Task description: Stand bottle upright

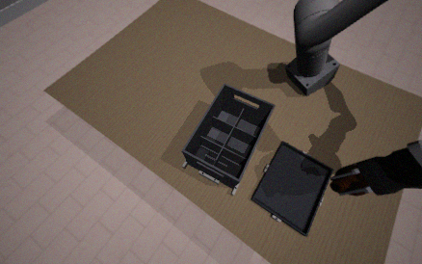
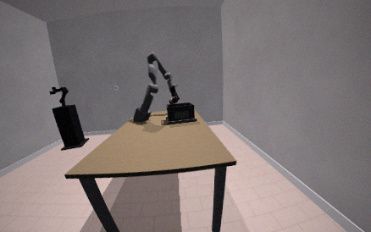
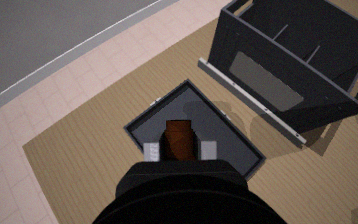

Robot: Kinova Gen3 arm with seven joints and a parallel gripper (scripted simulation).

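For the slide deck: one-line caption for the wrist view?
Gripper shut on brown bottle, held above the dark tray; crate beside.

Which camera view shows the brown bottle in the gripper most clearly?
The wrist view: the bottle fills the middle, clamped between the gripper fingers above the tray. The top view shows only a dark brown end beside the tray. In the exterior view it is too small to see.

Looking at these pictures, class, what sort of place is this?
Probably a robot test room: bare grey walls, one table carrying an arm, crate and tray, and a second small arm on a pedestal.
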